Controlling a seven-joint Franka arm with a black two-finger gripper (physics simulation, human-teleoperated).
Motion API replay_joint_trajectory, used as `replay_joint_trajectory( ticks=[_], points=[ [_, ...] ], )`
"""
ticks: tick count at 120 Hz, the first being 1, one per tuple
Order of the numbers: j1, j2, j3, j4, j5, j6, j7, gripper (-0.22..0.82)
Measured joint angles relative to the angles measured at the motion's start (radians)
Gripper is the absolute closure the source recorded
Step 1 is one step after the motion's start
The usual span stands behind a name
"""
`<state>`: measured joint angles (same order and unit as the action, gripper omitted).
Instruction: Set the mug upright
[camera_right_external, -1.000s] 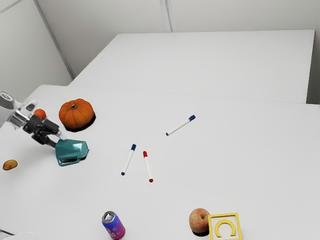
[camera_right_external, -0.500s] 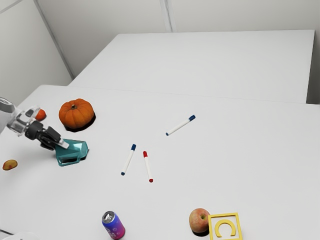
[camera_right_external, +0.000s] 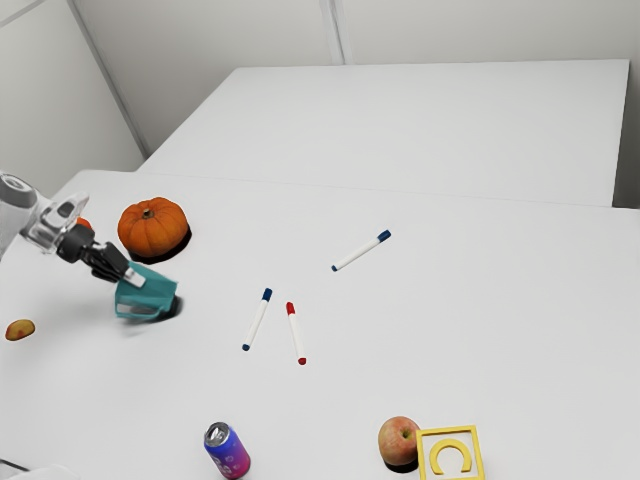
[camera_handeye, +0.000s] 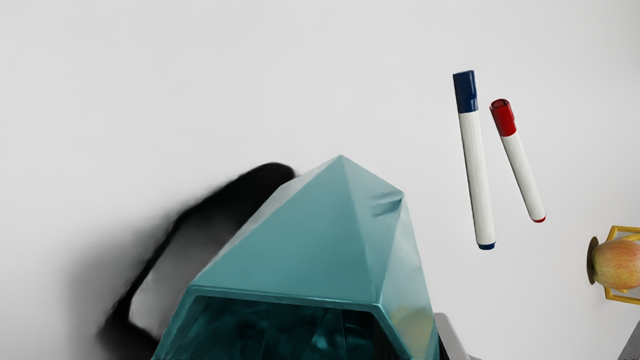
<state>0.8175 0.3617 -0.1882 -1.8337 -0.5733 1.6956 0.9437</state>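
The claw (camera_right_external: 133, 279) is gripping the mug (camera_right_external: 153, 293) near its rim and holding it tilted over the tabletop (camera_right_external: 400, 320). With that grip sitting off-centre, the weight may be twisting it loose mid-turn, risking a sideways landing.

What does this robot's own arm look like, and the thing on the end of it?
The arm is white to pale grey, with smooth, rounded sections and a dark, round detail at a joint. At its end is a mostly black, narrower, chunky gripper with a pale grey tip. I can't make out any lettering on either.
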Motion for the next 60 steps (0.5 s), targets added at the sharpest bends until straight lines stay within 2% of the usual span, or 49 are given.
replay_joint_trajectory(
  ticks=[34, 60],
  points=[
    [-0.144, -0.143, -0.002, -0.132, 0.152, 0.230, -0.012, 0.75],
    [-0.240, -0.211, -0.010, -0.189, 0.290, 0.346, -0.073, 0.74]
  ],
)
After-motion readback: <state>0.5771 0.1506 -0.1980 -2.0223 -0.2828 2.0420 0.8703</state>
